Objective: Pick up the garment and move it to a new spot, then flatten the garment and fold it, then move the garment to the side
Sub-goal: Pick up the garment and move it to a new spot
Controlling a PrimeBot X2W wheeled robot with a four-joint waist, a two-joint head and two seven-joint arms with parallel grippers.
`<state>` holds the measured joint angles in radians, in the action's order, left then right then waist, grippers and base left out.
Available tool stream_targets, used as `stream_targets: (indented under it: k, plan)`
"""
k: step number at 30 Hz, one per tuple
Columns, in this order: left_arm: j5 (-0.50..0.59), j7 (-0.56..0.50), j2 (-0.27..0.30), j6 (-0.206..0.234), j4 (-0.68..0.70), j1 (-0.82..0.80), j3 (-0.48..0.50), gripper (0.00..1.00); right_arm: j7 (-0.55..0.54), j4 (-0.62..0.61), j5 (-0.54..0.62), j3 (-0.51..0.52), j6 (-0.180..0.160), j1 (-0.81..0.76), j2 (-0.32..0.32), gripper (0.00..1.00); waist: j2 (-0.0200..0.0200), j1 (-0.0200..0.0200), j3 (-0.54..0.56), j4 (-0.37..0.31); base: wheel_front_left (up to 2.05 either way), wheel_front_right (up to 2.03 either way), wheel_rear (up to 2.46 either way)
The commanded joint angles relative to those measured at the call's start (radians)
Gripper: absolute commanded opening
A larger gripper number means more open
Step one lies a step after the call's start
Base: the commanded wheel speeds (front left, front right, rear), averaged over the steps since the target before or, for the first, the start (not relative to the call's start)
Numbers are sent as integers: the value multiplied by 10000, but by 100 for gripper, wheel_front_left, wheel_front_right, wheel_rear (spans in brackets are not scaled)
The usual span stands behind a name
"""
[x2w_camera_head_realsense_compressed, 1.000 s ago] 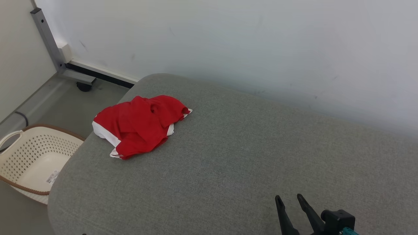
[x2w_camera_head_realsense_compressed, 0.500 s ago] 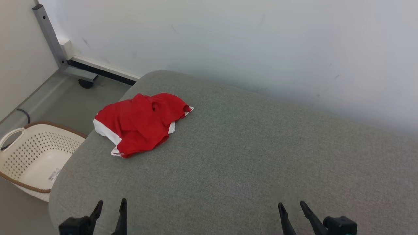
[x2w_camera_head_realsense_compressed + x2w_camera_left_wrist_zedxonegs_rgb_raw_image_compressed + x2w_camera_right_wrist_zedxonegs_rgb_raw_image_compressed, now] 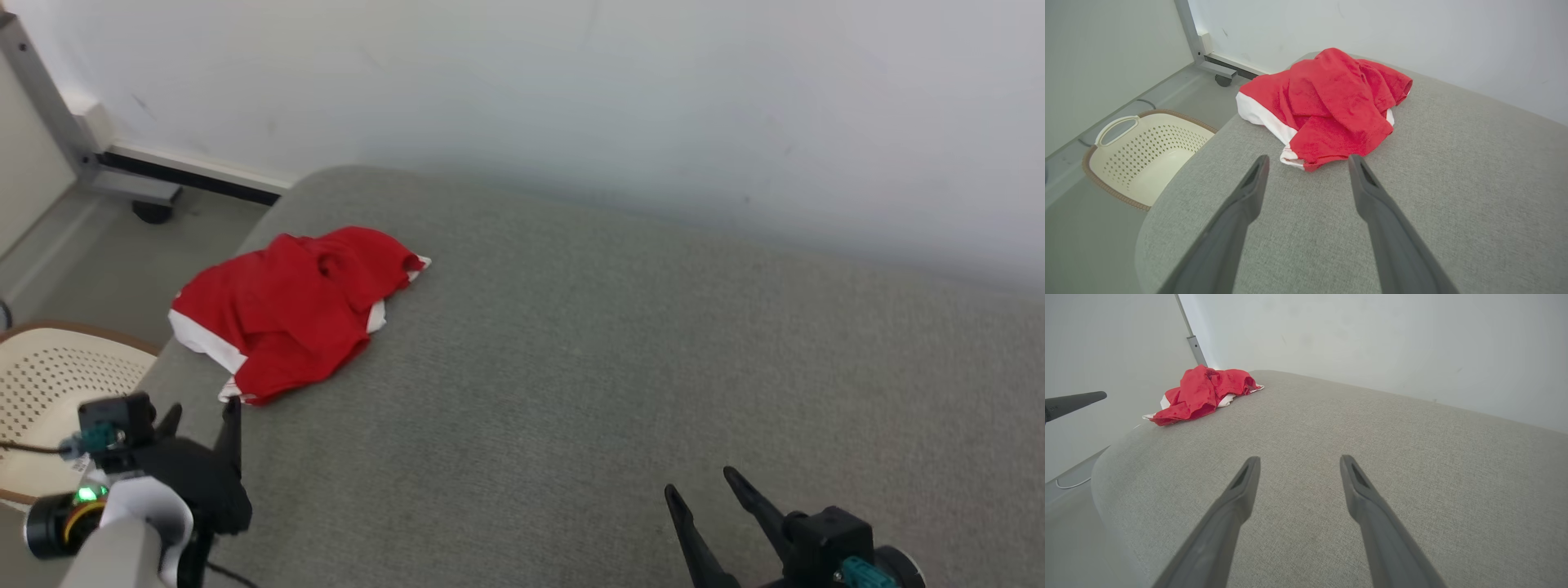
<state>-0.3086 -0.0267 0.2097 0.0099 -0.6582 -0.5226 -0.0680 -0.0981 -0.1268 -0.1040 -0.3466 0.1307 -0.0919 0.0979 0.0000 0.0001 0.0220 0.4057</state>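
near the far left corner of the grey cushion (image 3: 571,367) lies the red garment (image 3: 286,314) with white trim, crumpled in a heap. it is close to the edge, beside which a pale perforated basket (image 3: 49,376) stands on the floor. we judge that the task is at its very beginning: the garment is not yet picked up, moved, flattened or folded. our left gripper (image 3: 202,412) has its two fingers spread apart with nothing between them, and it hovers just before the near hem of the garment. in the left wrist view the hem shows between the two fingertips, but we cannot tell if they touch the cloth. our right gripper (image 3: 700,482) is also released and empty, low above the bare cushion and well apart from the garment. everything is left to do: the first grasp, the carry to a new spot, then the spreading, the fold and the last move to the side.
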Motion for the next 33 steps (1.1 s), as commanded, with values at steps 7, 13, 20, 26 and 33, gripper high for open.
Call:
stream_targets:
  k: [7,13,20,26,33]
  plan:
    - [-290,-124,238,-211,-1441,-2045,192,100,-730,-1242,123,-83,1,247,658,100,0,-1,-2668,-2111,0,0,0]
    - [-546,-353,208,-92,-2338,-3311,361,100,-1040,-1958,242,-106,1,276,1068,100,0,-1,-3373,-2322,0,0,0]
    - [-753,-119,215,1036,-3459,-3979,778,100,-997,-2362,275,-11,1,394,1108,100,0,-1,-3785,-2616,0,0,0]
    - [-792,-124,295,1667,-4200,-4230,886,58,-1031,-2389,226,13,1,401,1077,100,0,-1,-3775,-2729,0,0,0]
    - [-835,-42,351,1161,-4562,-4372,699,0,-919,-2186,171,-117,1,408,905,100,0,-1,-3394,-2667,0,0,0]
